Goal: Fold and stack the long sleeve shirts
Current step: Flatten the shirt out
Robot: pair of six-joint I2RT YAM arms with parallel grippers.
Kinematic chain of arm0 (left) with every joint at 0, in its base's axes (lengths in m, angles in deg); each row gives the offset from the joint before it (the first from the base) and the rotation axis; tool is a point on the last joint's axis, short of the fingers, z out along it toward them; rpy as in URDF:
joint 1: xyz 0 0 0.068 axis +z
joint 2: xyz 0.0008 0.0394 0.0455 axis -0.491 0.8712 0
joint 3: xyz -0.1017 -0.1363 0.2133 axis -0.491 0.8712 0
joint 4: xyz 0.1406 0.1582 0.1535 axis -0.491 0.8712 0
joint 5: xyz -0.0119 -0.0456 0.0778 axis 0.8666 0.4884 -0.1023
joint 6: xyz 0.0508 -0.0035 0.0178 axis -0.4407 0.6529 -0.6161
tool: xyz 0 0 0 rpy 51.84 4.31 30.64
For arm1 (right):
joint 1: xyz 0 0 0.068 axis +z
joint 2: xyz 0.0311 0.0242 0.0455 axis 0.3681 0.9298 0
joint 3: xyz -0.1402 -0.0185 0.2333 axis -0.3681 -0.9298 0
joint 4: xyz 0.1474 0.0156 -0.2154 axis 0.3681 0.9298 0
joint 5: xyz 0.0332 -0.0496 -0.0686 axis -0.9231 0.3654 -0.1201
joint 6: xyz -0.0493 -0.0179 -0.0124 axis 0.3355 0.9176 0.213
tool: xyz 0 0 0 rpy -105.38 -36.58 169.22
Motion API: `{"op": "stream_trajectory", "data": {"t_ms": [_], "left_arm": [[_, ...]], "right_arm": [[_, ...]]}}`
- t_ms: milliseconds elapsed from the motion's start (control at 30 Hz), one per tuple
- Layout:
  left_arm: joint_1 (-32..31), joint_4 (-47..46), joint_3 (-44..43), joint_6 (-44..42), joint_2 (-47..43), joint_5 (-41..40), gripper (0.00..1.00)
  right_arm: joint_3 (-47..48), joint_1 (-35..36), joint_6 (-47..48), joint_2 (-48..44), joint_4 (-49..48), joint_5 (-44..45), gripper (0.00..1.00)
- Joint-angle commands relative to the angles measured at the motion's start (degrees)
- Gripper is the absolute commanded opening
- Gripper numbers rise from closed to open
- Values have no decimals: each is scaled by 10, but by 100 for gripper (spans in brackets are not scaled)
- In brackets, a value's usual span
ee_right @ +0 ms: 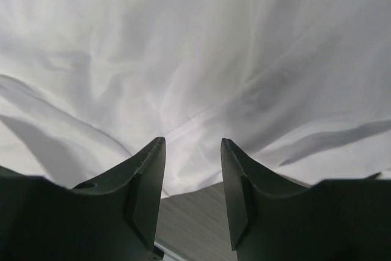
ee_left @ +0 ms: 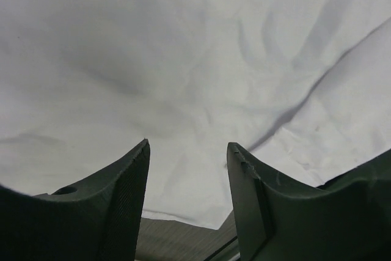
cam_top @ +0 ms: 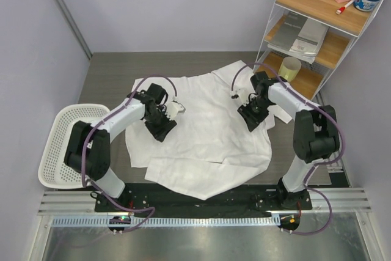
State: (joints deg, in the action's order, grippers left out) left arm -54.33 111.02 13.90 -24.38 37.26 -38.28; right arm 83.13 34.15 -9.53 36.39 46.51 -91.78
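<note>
spread shirt (cam_top: 204,129), left claw (ee_left: 187,146), right claw (ee_right: 193,142) parted

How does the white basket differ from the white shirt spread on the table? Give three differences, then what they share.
The basket is stiff perforated plastic with raised walls; the shirt is thin soft cloth, lying flat and wrinkled. The basket sits to the left; the shirt lies in the middle, under the open left gripper and right gripper. The shirt covers more area than the basket. Both are white.
</note>
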Motion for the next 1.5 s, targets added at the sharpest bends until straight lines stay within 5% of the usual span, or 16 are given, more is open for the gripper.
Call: {"op": "stream_trajectory", "data": {"t_ms": [0, 367, 633, 967, 1033, 1067, 1467], "left_arm": [[12, -26, -17, -24, 28, -18, 54], [53, -48, 51, -61, 73, -69, 52], [103, 9, 85, -105, 89, -74, 36], [103, 87, -2, -107, 40, 40, 74], [103, 98, -19, -106, 40, 58, 78], [103, 99, -30, -105, 38, 61, 81], [103, 95, -38, -84, -12, 74, 84]], "right_arm": [[-11, 0, -22, 57, -54, 24, 47], [-132, 86, -14, 35, -48, 5, 46], [-46, 77, -36, 8, 5, -25, 50], [17, -118, 64, -81, 13, 22, 70], [-9, -135, 102, -76, -21, 64, 82], [-15, -136, 111, -72, -44, 77, 98], [-7, -143, 162, 69, -153, 179, 98]]}}
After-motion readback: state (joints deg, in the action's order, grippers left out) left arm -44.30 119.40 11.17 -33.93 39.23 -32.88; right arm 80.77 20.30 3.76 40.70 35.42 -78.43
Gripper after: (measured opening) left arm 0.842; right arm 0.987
